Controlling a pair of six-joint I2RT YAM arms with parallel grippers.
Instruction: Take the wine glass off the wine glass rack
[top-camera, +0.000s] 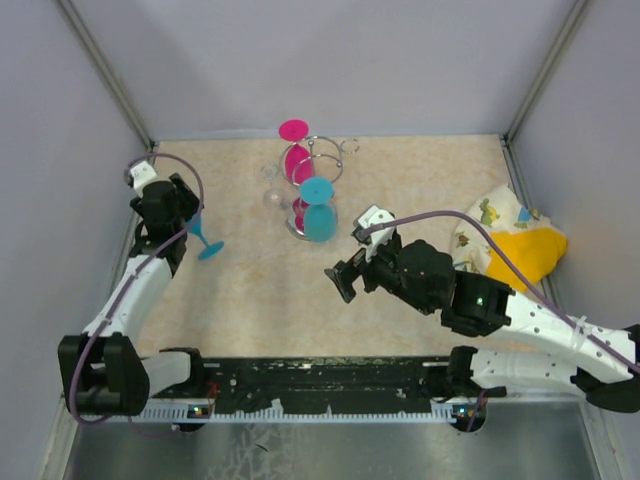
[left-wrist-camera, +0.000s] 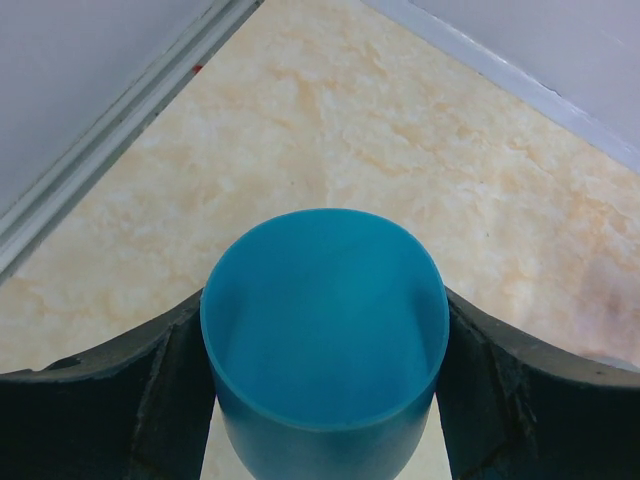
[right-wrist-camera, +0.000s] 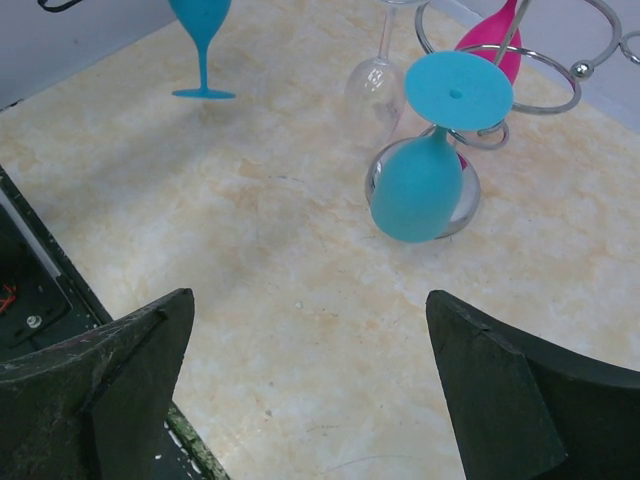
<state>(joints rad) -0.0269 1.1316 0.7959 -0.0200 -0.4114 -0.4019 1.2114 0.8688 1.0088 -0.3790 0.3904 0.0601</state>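
Top view of a tan table. My left gripper, at nine o'clock, pinches the bowl of a teal wine glass, jaws pressed against both its sides. The glass is upright, well apart from the wine glass rack at twelve o'clock. A pink glass, a second teal glass and a clear glass hang upside down there. My right gripper, near centre, has its jaws spread wide, holding nothing. A yellow and white cloth lies at three o'clock.
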